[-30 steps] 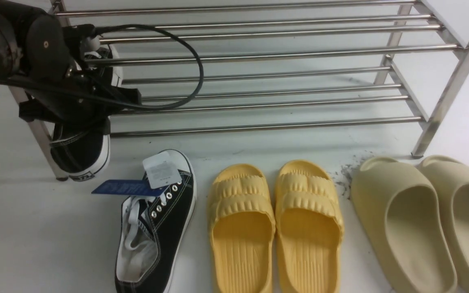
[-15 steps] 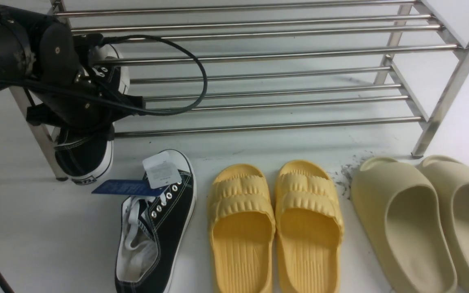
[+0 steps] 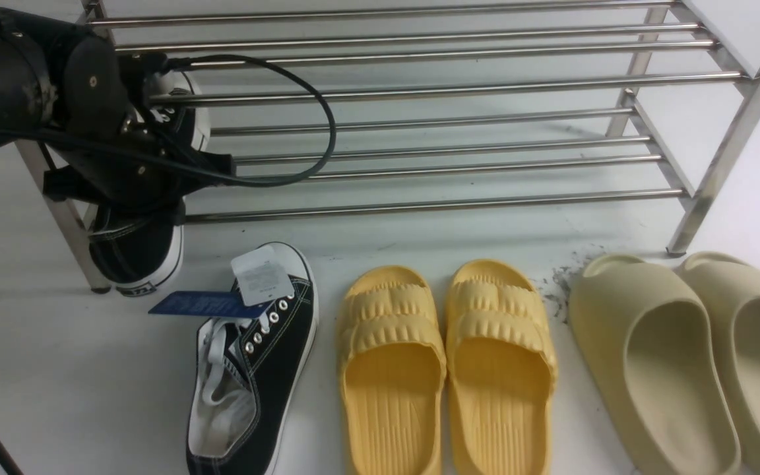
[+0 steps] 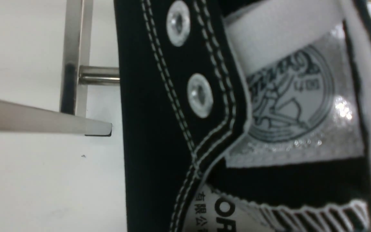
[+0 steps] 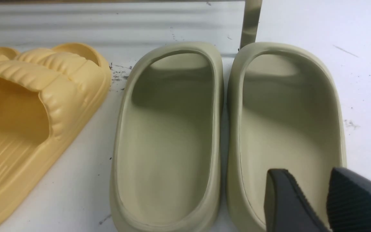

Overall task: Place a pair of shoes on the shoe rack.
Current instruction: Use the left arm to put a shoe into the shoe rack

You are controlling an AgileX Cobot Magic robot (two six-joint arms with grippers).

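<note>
White bench (image 3: 24, 396), steel rack (image 3: 419, 79). Sneaker (image 3: 136, 254): probably light, soft canvas, stiff sole; my left claw (image 3: 149, 142) is clamped on its collar. Second sneaker (image 3: 254, 369): take likewise.

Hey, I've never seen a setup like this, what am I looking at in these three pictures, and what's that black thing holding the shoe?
It is a robot with two arms, each ending in a two-finger gripper. The wide picture comes from a camera between the arms, looking forward; the other two come from cameras on the wrists. The left arm grips one black sneaker at the left end of the steel shoe rack; its wrist camera shows that shoe's eyelets up close. On the white floor lie the other black sneaker, yellow slides and beige slides. The right gripper hangs open and empty over the beige slides.
</note>
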